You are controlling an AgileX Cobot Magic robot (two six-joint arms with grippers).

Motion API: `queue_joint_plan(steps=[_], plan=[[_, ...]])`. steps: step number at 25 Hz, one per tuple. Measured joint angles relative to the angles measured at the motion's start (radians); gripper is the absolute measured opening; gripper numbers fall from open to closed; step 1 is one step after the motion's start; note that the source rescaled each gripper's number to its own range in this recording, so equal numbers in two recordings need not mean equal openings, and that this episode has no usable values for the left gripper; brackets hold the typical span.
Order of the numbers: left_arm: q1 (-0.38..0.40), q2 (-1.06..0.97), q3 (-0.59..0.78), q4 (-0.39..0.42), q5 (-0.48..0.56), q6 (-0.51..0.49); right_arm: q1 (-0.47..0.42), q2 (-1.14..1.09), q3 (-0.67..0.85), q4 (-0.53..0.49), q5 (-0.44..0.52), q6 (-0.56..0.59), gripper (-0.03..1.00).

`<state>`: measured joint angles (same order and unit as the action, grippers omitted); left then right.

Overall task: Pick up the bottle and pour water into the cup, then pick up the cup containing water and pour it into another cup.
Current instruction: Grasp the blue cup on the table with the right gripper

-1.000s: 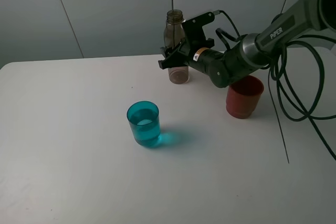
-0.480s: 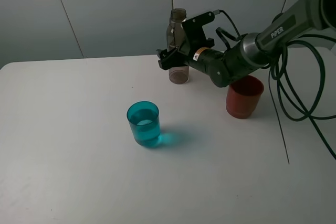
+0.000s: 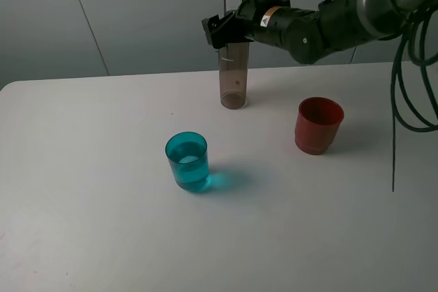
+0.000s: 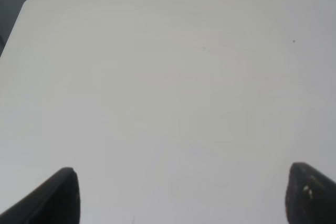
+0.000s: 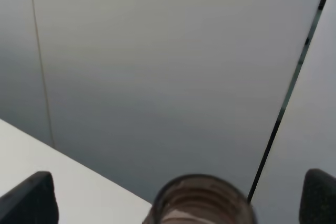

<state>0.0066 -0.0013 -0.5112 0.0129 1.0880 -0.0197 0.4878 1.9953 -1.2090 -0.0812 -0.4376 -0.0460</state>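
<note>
White desk (image 3: 102, 237) fills lower frame. Right arm (image 3: 328, 22) comes in from upper right and ends top centre. Right jaws wide, fingertips (image 5: 23, 200) either side of bottle neck, not touching it, holding nothing. Bottle (image 3: 233, 76) upright on desk, upper centre; top hidden behind jaws in high view. Red-orange cup (image 3: 318, 124) upright, right of centre. Teal cup (image 3: 187, 161), water inside, left of centre, well apart from both. Left jaws wide over desk, fingertips (image 4: 58, 198) far apart, nothing held.

White table (image 4: 173, 77); left tool (image 4: 181, 198) fingertips (image 4: 60, 196) spread wide apart, hovering over surface.
</note>
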Motion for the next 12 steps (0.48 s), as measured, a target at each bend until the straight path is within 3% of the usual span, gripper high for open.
queue_joint_plan(steps=[6, 12], plan=[[0.0, 0.0, 0.0, 0.0, 0.0, 0.0, 0.0, -0.195, 0.042, -0.081, 0.229, 0.0, 0.99], [0.0, 0.0, 0.0, 0.0, 0.0, 0.0, 0.0, -0.447, 0.277, -0.146, 0.223, 0.0, 0.99]])
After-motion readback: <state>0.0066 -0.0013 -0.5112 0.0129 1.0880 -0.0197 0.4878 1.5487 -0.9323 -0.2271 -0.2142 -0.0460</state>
